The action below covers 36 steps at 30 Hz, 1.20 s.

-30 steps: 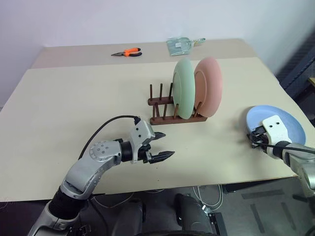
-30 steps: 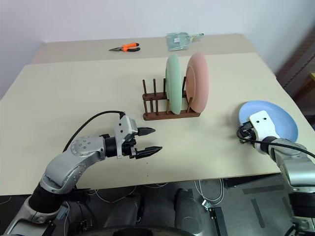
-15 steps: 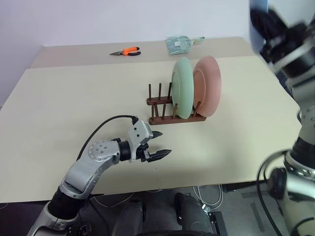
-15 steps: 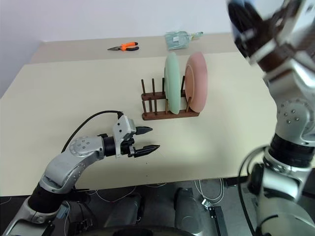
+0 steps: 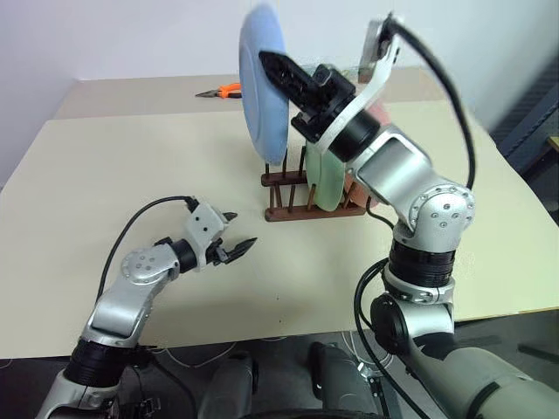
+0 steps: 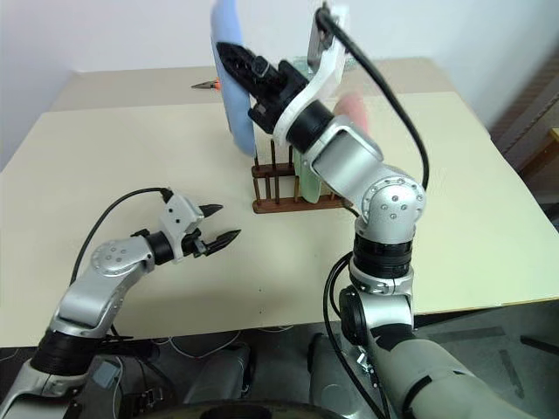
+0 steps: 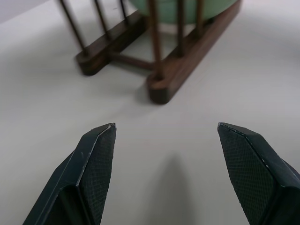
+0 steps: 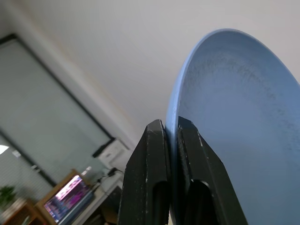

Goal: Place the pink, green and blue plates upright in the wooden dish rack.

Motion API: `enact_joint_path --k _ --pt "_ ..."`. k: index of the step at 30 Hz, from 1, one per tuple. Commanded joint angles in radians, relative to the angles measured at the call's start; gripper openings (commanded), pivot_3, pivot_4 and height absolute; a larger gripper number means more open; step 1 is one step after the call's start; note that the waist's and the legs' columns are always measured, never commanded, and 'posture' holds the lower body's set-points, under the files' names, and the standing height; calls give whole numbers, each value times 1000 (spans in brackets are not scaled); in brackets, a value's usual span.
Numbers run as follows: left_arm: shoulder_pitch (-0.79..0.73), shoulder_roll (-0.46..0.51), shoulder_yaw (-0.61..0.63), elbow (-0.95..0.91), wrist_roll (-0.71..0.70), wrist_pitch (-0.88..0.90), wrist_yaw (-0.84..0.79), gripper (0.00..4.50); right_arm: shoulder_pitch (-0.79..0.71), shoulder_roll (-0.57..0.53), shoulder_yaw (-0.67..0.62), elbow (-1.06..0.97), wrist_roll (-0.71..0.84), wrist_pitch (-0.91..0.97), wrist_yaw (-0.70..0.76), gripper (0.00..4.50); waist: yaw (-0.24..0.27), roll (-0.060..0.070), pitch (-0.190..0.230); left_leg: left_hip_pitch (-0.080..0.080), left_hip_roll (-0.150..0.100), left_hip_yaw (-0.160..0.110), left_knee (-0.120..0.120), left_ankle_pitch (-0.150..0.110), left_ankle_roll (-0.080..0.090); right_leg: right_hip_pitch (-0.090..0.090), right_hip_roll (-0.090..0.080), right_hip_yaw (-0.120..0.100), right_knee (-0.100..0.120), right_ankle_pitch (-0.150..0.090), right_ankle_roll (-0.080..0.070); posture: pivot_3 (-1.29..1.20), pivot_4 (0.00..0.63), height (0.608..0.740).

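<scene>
Beige table with a dish rack and small items at its far edge

A wide beige table [image 5: 105,175] is seen, with a dark wooden dish rack [image 5: 293,202] standing directly on it right of centre. Orange-handled pliers [image 5: 220,91] are laid on the far strip of the table. A clear plastic packet [image 6: 306,65] is partly seen further right along that strip.

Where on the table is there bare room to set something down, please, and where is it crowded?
The widest bare patch lies between the wooden dish rack and the table's left edge, behind the left gripper. The strip between the rack and the orange pliers is bare too. It is crowded at the rack, where the right gripper holds the blue plate.
</scene>
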Motion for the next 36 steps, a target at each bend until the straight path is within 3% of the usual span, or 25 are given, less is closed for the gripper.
enact_joint_path --k 1,10,13,19,24,27,31,34,36 --pt "13 6 41 -12 -12 -38 -12 3569 2 12 3 -36 26 -12 -33 20 -1 0 0 0 0 0 0 0 0 0 0 0 0 0 0 0 150 740" --pt "23 5 56 -9 -16 -48 -49 3569 64 -10 27 -16 -48 -11 -25 20 -4 0 0 1 0 1 0 0 0 0 0 0 0 0 0 0 150 740" --pt "22 1 56 -10 -14 -46 -50 3569 73 -30 41 -8 -101 -13 7 1046 -4 0 0 1 0 1 0 0 0 0 0 0 0 0 0 0 150 740" --pt "24 -5 44 -14 -5 -42 -46 3569 38 -88 64 -23 -244 -46 106 3984 -4 0 0 1 0 1 0 0 0 0 0 0 0 0 0 0 150 740" --pt "28 -4 45 -12 1 -44 -44 3569 0 -343 92 -161 -418 -128 418 3984 1 0 0 0 0 2 0 0 0 0 0 0 -1 -1 1 0 150 740" --pt "27 -7 40 -5 10 -48 -39 3569 35 -466 16 -200 -391 -137 543 3984 0 -1 0 0 0 2 0 0 1 1 0 0 -3 -1 2 0 150 740" --pt "27 -3 60 30 19 -70 -30 3569 219 -658 -202 -181 -375 -139 688 3984 8 -4 -2 1 1 1 0 0 1 4 0 -1 -4 -3 3 0 150 740" --pt "14 -2 113 90 11 -97 -11 3569 501 -790 -367 -98 -443 -160 860 3984 22 -5 -2 0 0 1 2 -1 1 6 -1 -1 -6 -3 4 0 150 740" --pt "6 -1 133 120 10 -109 -2 3569 641 -831 -389 -33 -502 -198 952 3984 25 -4 -2 1 0 2 1 -1 1 6 -1 -1 -6 -3 4 0 150 740"
